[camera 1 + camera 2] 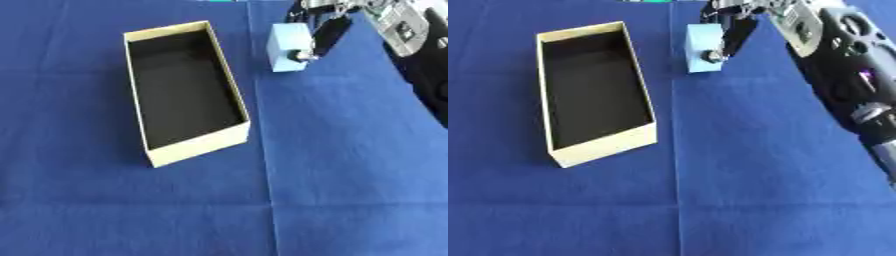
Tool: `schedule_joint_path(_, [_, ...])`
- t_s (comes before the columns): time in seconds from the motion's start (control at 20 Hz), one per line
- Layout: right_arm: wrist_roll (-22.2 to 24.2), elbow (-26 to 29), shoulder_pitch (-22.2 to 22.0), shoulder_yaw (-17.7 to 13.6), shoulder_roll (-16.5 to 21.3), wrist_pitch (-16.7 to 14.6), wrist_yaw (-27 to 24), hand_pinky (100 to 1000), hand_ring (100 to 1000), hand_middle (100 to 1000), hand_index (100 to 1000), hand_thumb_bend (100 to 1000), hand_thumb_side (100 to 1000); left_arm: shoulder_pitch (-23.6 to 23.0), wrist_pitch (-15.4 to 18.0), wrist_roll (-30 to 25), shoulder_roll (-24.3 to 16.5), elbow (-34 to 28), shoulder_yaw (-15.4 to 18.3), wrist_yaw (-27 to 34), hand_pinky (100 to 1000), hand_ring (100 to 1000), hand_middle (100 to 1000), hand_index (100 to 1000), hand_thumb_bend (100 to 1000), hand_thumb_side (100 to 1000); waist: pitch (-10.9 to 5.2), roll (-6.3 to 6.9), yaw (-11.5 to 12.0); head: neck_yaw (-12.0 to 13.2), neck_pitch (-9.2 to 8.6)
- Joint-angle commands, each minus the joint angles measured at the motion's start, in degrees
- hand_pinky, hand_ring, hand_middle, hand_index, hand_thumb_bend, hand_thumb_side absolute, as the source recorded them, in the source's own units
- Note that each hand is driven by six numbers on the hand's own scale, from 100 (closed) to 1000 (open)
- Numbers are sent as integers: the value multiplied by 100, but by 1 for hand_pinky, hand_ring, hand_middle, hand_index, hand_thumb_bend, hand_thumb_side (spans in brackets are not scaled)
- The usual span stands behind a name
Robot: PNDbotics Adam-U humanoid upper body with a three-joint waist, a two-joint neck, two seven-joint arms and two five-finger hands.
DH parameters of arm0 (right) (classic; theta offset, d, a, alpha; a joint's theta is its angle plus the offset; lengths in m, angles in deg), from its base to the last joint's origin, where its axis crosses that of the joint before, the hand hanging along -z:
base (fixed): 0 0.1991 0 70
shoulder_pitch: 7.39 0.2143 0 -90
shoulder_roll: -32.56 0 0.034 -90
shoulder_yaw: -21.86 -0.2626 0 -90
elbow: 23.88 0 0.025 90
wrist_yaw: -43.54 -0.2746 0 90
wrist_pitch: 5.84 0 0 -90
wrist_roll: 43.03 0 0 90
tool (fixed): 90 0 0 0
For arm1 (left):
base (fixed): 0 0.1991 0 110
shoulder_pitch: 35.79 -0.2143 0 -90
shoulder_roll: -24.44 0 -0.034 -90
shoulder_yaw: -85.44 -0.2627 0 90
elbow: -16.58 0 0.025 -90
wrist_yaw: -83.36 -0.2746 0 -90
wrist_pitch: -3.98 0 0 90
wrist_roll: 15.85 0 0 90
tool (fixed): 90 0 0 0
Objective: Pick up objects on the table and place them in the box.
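Your robot's right hand point(741, 22) reaches in from the far right of the scene and meets a pale blue block point(287, 47) at the far side of a blue cloth-covered tabletop point(350, 175). The block sits on the cloth, just to the right of the far end of the box point(197, 147) and apart from it. A dark finger point(325, 36) of your hand lies down across the block's right face, its rounded tip point(709, 56) at the block's near right corner; the rest of the fingers bunch above the block's far edge, at the top of the frame. Whether they are curled round the block or only resting against it cannot be told from either eye view. Your forearm point(842, 65), black with silver fittings, runs back toward the right edge.

The box is long and narrow, with cream walls and a dark inside that holds nothing. It stands on the left half of the tabletop, turned a little askew, its short near wall facing you. A seam or fold point(267, 200) in the cloth runs from near to far just right of the box. Your left hand shows in neither view.
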Motion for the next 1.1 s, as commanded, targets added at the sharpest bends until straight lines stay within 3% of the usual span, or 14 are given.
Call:
schedule_joint_path(0.05, [-237,307,159,-86,189,41,16,659,694,405,501,100,347,52,-14,12,-93,-116,62,-1,548,650,612,725,100,719,-157,38,-9,4,26])
schedule_joint_path(0.4, [-393,1114,284,-82,360,231,-617,657,689,385,498,100,368,50,-20,23,-118,-116,60,3,548,649,612,725,100,718,-257,10,-33,12,81])
schedule_joint_path(0.65, [-404,1525,584,14,214,461,-1096,655,686,379,500,100,372,43,-19,25,-107,-116,46,13,548,649,612,726,100,718,-318,18,-21,-16,112])
schedule_joint_path(1.1, [-174,1565,975,497,-353,703,-1020,647,686,392,506,100,371,91,-19,-18,-66,-116,7,47,549,649,613,725,100,719,-339,-17,101,-156,89])
